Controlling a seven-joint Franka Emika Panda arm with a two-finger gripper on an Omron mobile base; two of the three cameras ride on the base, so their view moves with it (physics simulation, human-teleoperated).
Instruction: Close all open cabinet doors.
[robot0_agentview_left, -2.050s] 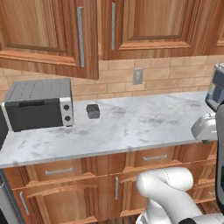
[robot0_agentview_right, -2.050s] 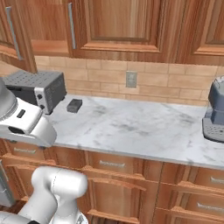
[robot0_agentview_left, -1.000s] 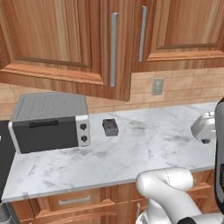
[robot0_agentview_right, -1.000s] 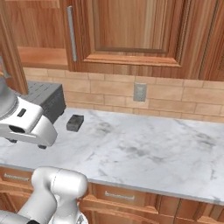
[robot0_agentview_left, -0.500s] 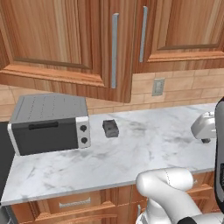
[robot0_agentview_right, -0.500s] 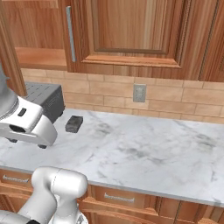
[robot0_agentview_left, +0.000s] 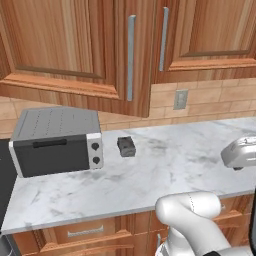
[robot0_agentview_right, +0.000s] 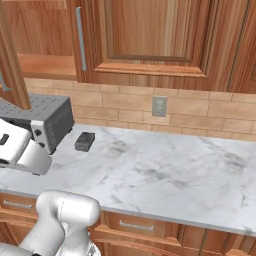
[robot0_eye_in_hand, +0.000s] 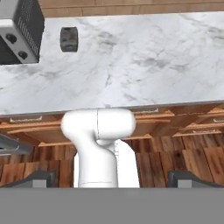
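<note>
Standing ajar above the toaster oven (robot0_agentview_left: 56, 141), the left cabinet door (robot0_agentview_left: 75, 47) swings out over the marble bench (robot0_agentview_left: 165, 170), its lower edge hanging forward of the brick backsplash (robot0_agentview_right: 125, 112) and its silver bar handle (robot0_agentview_left: 131, 57) at the free edge. Just beside it at 3 o'clock in the left base view, the neighbouring cabinet door (robot0_agentview_left: 210, 35) lies flat against its frame. In the right base view the open door's edge (robot0_agentview_right: 11, 60) shows at 9 o'clock, with the bare shelf (robot0_agentview_right: 47, 65) of the cabinet behind it and a shut door (robot0_agentview_right: 150, 35) to its right.

On the bench, the toaster oven sits at the left end, and a small dark block (robot0_agentview_left: 126, 146) lies just beside it toward 3 o'clock, apart from the oven's face. A wall outlet (robot0_agentview_right: 159, 106) is set in the backsplash beyond. From the block rightward the marble in view is open, all the way to the front edge. Drawer fronts (robot0_eye_in_hand: 26, 120) with short handles run beneath that edge.

The claw (robot0_eye_in_hand: 111, 179) shows in the hand view, its two dark tips (robot0_eye_in_hand: 37, 178) at 7 and 5 o'clock spread far apart with nothing between them, pointing down toward the wooden floor (robot0_eye_in_hand: 175, 155) in front of the bench.
</note>
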